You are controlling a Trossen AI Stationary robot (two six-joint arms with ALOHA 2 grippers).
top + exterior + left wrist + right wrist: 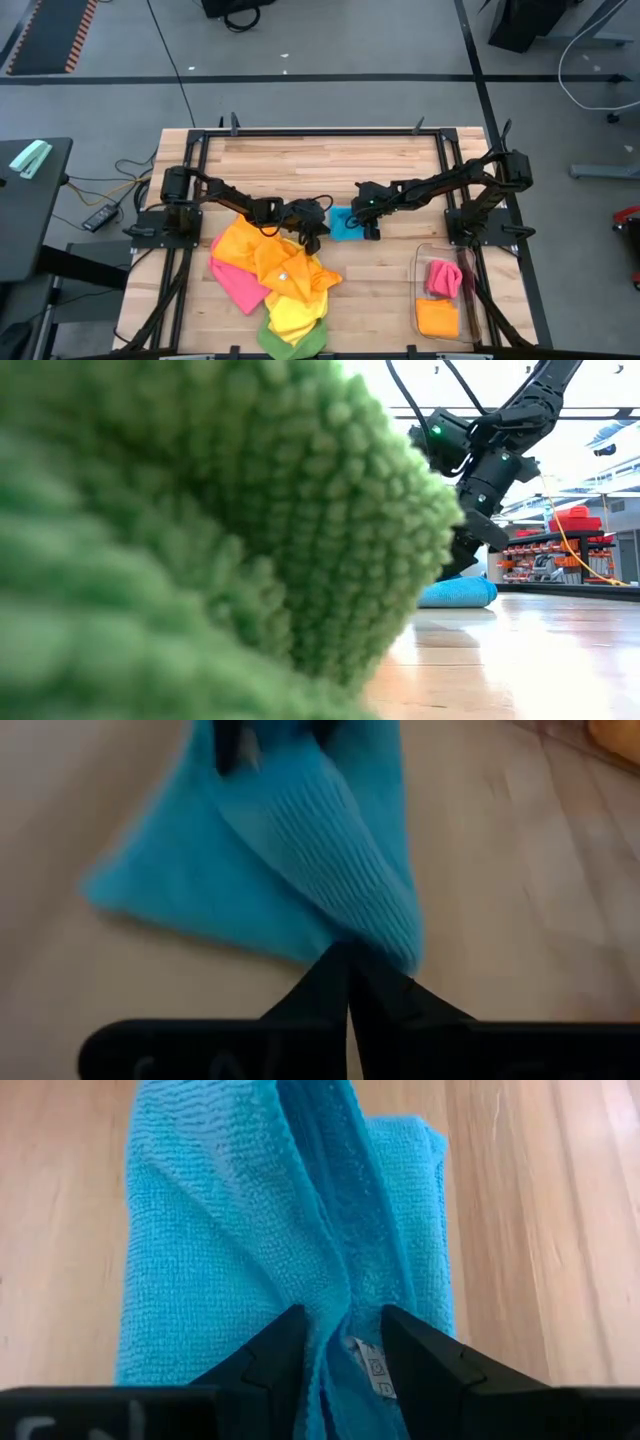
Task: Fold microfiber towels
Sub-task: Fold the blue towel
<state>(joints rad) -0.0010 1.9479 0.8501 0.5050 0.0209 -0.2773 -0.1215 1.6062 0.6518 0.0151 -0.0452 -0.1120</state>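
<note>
A blue microfiber towel (346, 224) lies bunched at mid-table between my two grippers, mostly resting on the wood; it also shows in the low view (458, 593). My left gripper (316, 236) is at the towel's left side, shut on it. My right gripper (371, 226) is at its right side, part open around a raised fold. A heap of orange (250, 250), pink (237, 284), yellow (292, 310) and green (290, 343) towels lies on the near left part of the table. My left gripper (349, 982) pinches the end of a raised ridge of the blue towel (385, 935) between its shut fingers, coming in slanting down from the table's left. The rest of the towel spreads on the table beyond the fingers. My right gripper (345, 1342) has an upstanding fold of the blue towel (335, 1295) between its two fingers, beside the white label (372, 1365). It comes slanting down from the table's right. Several layers are gathered in the fold; the towel's flanks lie on the table.
A clear bin (420, 290) at the near right holds a pink (444, 276) and an orange (437, 317) towel. The green towel (200, 530) fills most of the low view. Bare wood lies toward the far edge (320, 165).
</note>
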